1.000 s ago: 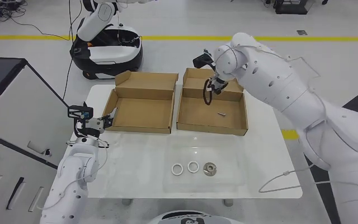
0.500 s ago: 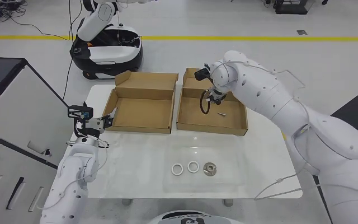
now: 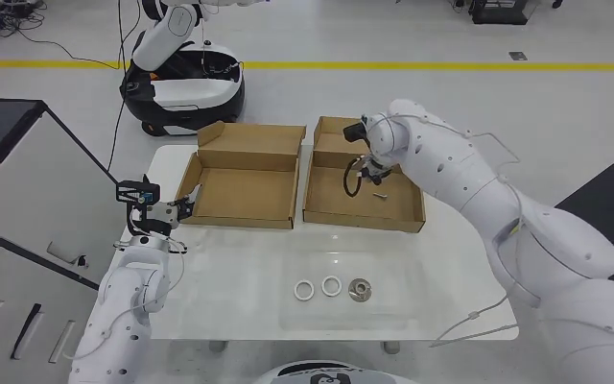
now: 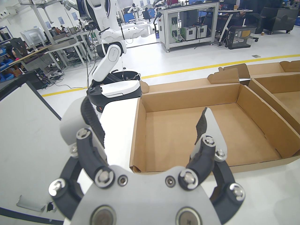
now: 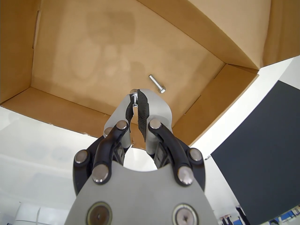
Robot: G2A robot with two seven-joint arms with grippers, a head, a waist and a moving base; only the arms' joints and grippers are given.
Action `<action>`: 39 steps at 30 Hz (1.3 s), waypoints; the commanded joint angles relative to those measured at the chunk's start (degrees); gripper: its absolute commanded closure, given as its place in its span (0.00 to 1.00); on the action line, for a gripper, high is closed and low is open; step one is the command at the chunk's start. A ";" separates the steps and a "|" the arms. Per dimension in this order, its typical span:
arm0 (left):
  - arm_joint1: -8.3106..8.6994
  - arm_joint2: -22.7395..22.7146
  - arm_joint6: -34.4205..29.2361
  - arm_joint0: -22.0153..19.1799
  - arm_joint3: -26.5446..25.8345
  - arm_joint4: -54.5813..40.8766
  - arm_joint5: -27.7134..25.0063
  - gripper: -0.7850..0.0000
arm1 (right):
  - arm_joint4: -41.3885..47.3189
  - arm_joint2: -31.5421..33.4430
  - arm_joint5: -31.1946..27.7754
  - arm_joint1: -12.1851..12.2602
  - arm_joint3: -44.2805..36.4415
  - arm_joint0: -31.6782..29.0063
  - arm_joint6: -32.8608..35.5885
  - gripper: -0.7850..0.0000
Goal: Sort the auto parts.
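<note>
Sitting mid-frame in the top view, the white table (image 3: 240, 278) has two open cardboard boxes side by side across its upper part. The right gripper (image 5: 136, 99) hangs over the right box (image 3: 331, 197), jaws pinched nearly closed on a small bolt (image 5: 134, 97). The left gripper (image 4: 146, 108) is at far left beside the left box (image 3: 240, 192), jaws wide apart and holding nothing. Two white rings (image 3: 305, 289) and a metal part (image 3: 360, 288) sit lower centre. A second bolt (image 5: 157, 84) lies loose on the right box's floor.

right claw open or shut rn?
Shut: the right claw pinches a small bolt between its tips, over the cardboard box.
</note>
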 commanded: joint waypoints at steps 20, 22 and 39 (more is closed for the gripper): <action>0.00 0.00 0.00 0.00 0.00 0.00 0.00 0.00 | -2.91 3.20 2.75 0.04 3.01 -4.91 -4.46 1.00; 0.00 0.00 0.00 0.00 0.00 0.00 0.00 0.00 | -3.24 3.39 2.89 -0.01 3.15 -5.43 -4.81 1.00; 0.00 0.00 0.00 0.00 0.00 0.00 0.00 0.00 | -5.30 5.29 2.87 -0.50 3.44 -7.79 -4.54 1.00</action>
